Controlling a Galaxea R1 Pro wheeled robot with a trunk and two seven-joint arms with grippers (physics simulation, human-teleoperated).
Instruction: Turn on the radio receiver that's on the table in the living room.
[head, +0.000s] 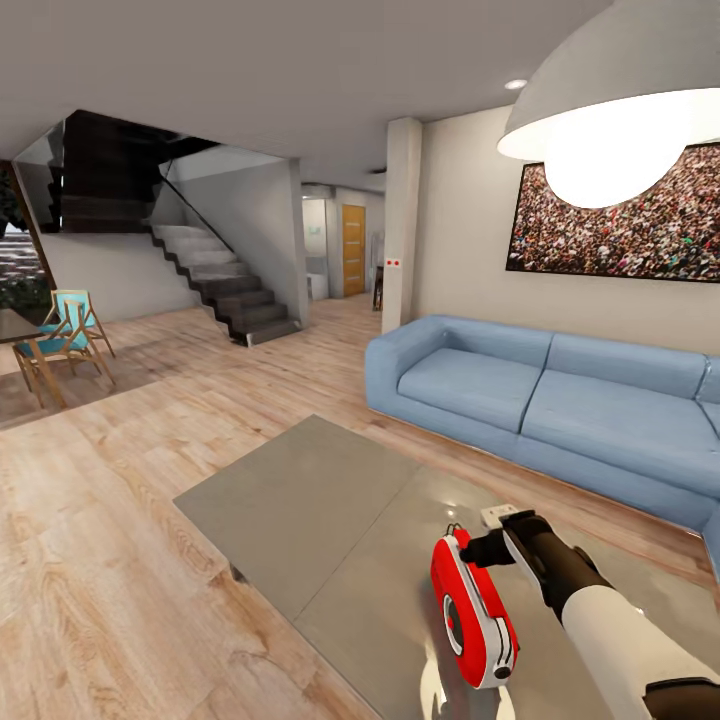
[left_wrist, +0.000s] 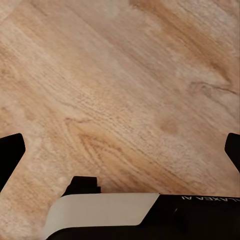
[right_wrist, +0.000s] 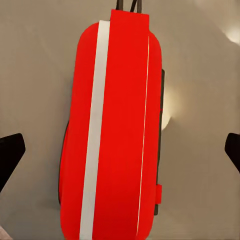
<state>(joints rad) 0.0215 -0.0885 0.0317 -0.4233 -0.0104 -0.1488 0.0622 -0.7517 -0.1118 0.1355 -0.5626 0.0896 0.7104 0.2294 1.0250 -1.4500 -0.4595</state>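
And here we are in the living room, with the radio receiver (head: 473, 612) standing on its edge on the grey glossy table (head: 300, 500), toward the near right part of the top, its round dial facing left in the head view and its thin handle at the far end. The right gripper (head: 487, 549) hovers right at the radio's far upper end, the white and black arm reaching in from the lower right. Whether a fingertip actually touches the red shell there, I cannot tell. From the right wrist view the radio (right_wrist: 117, 130) runs lengthwise straight between the two dark fingertips (right_wrist: 10, 155), which sit wide apart at either edge of the frame, well clear of the red body and its white stripe; that tool is spread open and has hold of nothing. Over on the other side, the left gripper (left_wrist: 120, 155) points down at the light wood plank floor (left_wrist: 125, 80), fingers spread just as wide, nothing between them. A small white piece shows on the right gripper itself. Beyond the table stretches the long blue sofa (head: 560, 400), the crowd picture (head: 620, 225) on the wall above it, the white dome lamp (head: 610, 110) glowing overhead, and a staircase (head: 225, 280) far left with wooden chairs (head: 65, 340) nearby.
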